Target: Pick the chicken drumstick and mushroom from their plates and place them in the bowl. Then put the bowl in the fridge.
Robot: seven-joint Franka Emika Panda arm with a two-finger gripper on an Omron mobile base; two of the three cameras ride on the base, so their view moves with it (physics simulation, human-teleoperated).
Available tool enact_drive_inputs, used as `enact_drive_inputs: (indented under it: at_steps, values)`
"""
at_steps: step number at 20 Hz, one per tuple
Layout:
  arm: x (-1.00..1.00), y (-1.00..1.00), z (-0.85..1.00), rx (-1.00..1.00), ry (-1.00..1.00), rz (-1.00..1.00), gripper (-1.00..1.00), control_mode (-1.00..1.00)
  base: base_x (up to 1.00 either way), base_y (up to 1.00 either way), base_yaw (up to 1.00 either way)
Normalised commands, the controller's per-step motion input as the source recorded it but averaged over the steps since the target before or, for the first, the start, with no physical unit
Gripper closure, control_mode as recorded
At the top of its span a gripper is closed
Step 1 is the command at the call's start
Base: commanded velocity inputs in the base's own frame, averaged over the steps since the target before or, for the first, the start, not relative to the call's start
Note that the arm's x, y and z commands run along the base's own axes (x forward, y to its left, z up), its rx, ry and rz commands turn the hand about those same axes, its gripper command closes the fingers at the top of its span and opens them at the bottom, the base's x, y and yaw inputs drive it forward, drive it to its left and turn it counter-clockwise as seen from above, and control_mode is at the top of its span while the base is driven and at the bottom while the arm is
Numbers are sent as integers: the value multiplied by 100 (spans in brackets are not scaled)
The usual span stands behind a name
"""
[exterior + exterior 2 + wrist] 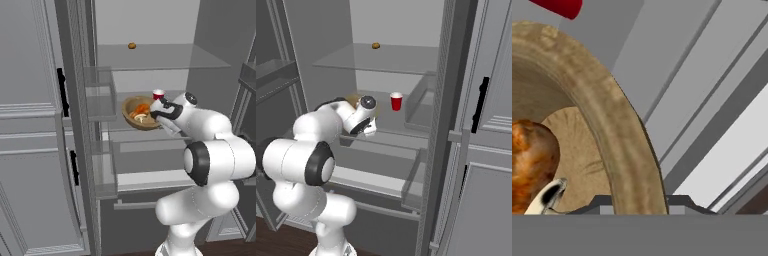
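The fridge (150,57) stands open in front of me. The brown wooden bowl (134,106) is tilted just above its middle glass shelf, and my gripper (155,114) is shut on the bowl's right rim. In the bowl lie the orange-brown chicken drumstick (143,108) and the pale mushroom (140,118). The hand view looks along the thick bowl rim (612,125), which runs between my fingertips (597,202). The drumstick (532,160) and mushroom (547,197) lie at the left of that view. In the right base view my arm hides most of the bowl. The plates are out of view.
A red cup (158,94) stands on the same shelf just behind the bowl, also seen as the red cup (396,101). A small orange item (132,45) sits on the upper shelf. The door bins (100,100) flank the opening on the left, and the door with its black handle (479,105) on the right.
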Motion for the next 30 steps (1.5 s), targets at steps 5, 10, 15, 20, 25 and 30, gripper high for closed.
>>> enact_drive_inputs:
  at_steps: [5,10,15,20,25,30]
  values:
    - [54,0,0,0,0,-2,100,-100,0,0,0]
    - [48,2,-3,0,0,-2,100,-100,0,0,0]
    - [51,6,-14,0,0,-2,100,-100,0,0,0]
    - [47,1,-17,0,0,-1,100,-100,0,0,0]
    - [24,0,-21,0,0,0,100,-100,0,0,0]
    - [25,3,-13,0,0,0,100,-100,0,0,0]
